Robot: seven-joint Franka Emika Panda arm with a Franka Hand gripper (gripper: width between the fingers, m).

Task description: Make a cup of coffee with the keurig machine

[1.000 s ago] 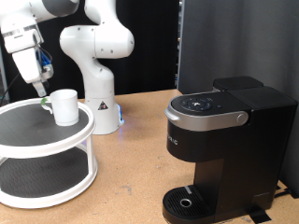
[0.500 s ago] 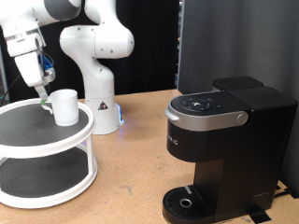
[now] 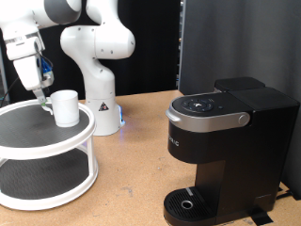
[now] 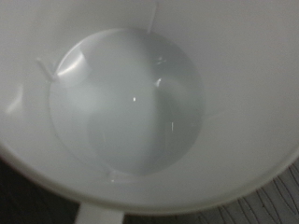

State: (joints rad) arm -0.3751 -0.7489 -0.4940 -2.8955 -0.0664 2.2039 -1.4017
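Note:
The white cup (image 3: pixel 65 107) stands upright on the top tier of a white round shelf (image 3: pixel 28 143) at the exterior view's left. My gripper (image 3: pixel 43 97) reaches down from the exterior view's top left, and its fingertips are at the cup's left side by the rim. The cup's empty inside (image 4: pixel 131 103) fills the wrist view, and no fingers show there. The black keurig machine (image 3: pixel 226 141) stands at the exterior view's right with its lid down. Its round drip tray (image 3: pixel 188 203) is bare.
The shelf has a lower tier (image 3: pixel 38 179) under the top one. The arm's white base (image 3: pixel 102 108) stands behind the shelf on the wooden table (image 3: pixel 132 174). A black panel (image 3: pixel 202 42) rises behind the machine.
The hand has shifted only slightly beside the cup. The cup and the machine have not moved.

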